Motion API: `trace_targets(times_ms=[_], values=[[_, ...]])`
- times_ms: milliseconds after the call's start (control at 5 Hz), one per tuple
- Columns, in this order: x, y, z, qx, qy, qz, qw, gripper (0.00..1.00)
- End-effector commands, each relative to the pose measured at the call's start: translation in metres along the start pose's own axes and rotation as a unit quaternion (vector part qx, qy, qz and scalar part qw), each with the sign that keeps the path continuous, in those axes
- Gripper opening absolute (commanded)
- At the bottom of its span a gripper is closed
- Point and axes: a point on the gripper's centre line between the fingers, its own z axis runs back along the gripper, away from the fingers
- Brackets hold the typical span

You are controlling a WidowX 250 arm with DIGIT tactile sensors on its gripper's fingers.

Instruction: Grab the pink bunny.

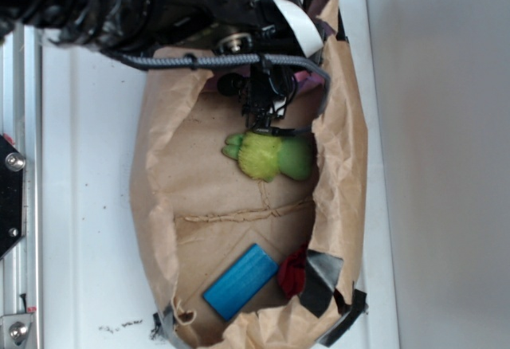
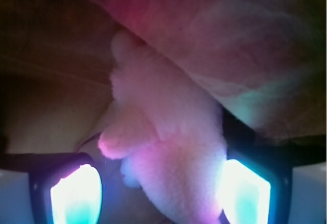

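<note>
Fingers spread wide on either side of the pink bunny, not visibly pressing it. Bunny deep in the brown paper bag, beyond the yellow-green plush.

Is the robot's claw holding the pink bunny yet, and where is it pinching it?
Cannot tell for sure. The wrist view shows the pink bunny between the gripper fingers, its lower body in the gap, but a firm squeeze isn't clear.

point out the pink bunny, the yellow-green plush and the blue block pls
pink bunny (image 2: pixel 168 132): wrist view, on its fuzzy body between the two fingers.
yellow-green plush (image 1: pixel 267 156): exterior view, on the middle of its body.
blue block (image 1: pixel 240 280): exterior view, on its flat top face.
</note>
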Motion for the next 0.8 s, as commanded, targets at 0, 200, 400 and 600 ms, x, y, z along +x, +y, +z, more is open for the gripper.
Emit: trace_targets(times_ms=[0,200,400,600], values=[[0.01,0.014,0.0061,0.012,-0.012,0.01,1.0,0.0],[0.012,0.0147,0.006,0.012,-0.01,0.015,1.0,0.0],[0.0111,0.0146,0.0045,0.014,-0.012,0.016,1.0,0.0],[0.008,0.0159,0.0051,0.013,-0.011,0.016,1.0,0.0]])
